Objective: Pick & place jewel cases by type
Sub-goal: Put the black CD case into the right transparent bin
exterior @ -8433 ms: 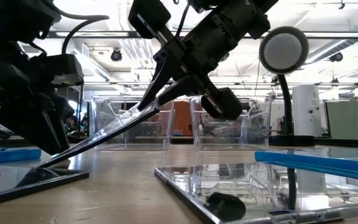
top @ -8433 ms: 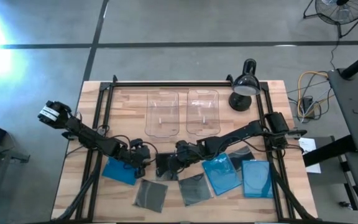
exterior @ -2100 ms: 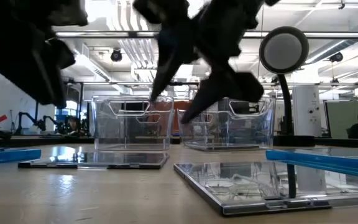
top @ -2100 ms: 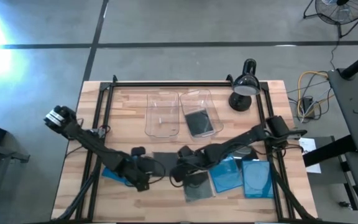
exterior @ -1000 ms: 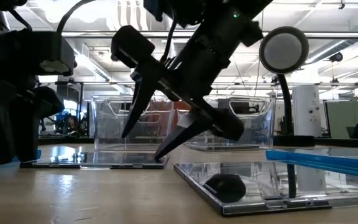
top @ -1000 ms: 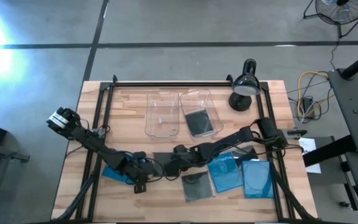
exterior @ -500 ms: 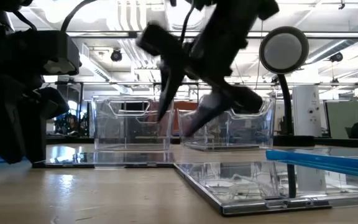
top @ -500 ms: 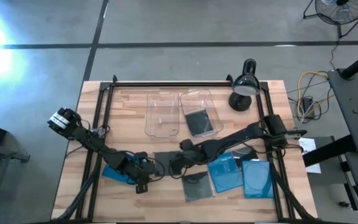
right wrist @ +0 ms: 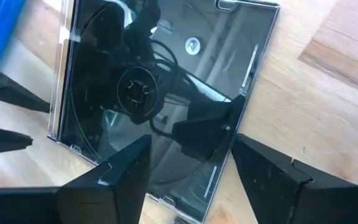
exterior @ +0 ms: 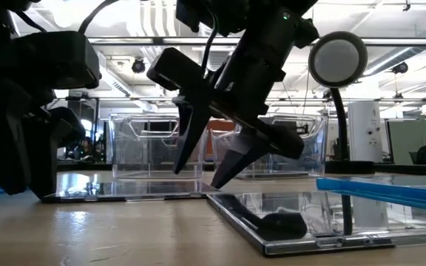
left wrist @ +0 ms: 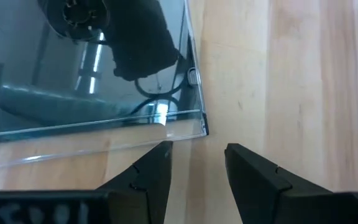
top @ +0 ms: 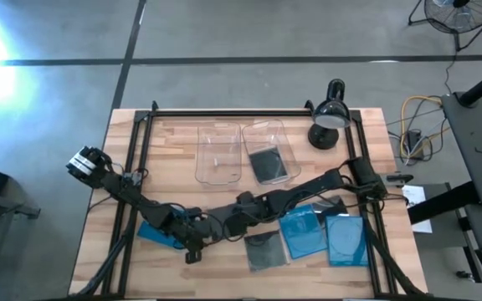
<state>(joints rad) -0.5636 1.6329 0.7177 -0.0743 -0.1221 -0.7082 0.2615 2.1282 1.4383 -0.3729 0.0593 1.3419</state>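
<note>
A dark smoky jewel case [right wrist: 148, 81] lies flat on the table between my two grippers; it also shows in the high view [top: 216, 214] and the low view [exterior: 124, 195]. My right gripper [right wrist: 191, 149] is open and points down over the case's edge [right wrist: 244, 99], one finger above the case and one above bare wood. It stands just above the table in the low view [exterior: 200, 176]. My left gripper [left wrist: 197, 152] is open and low at the case's corner [left wrist: 202, 129], on the case's left in the high view [top: 196, 241]. My left gripper has one fingertip [left wrist: 164, 149] right beside the case's near edge at the corner; I cannot tell whether it touches. My right gripper touches nothing that shows.
Two clear bins stand at the back: the left one [top: 218, 153] holds nothing, the right one [top: 281, 135] holds a dark case [top: 266, 163]. A blue case [top: 156, 232] lies by my left arm. Another dark case [top: 264, 251] and two blue cases [top: 302, 232] [top: 346, 238] lie front right. A black lamp [top: 329, 113] stands back right.
My right gripper has opened part way and come down over the dark case. The case lies flat on the table as before.
</note>
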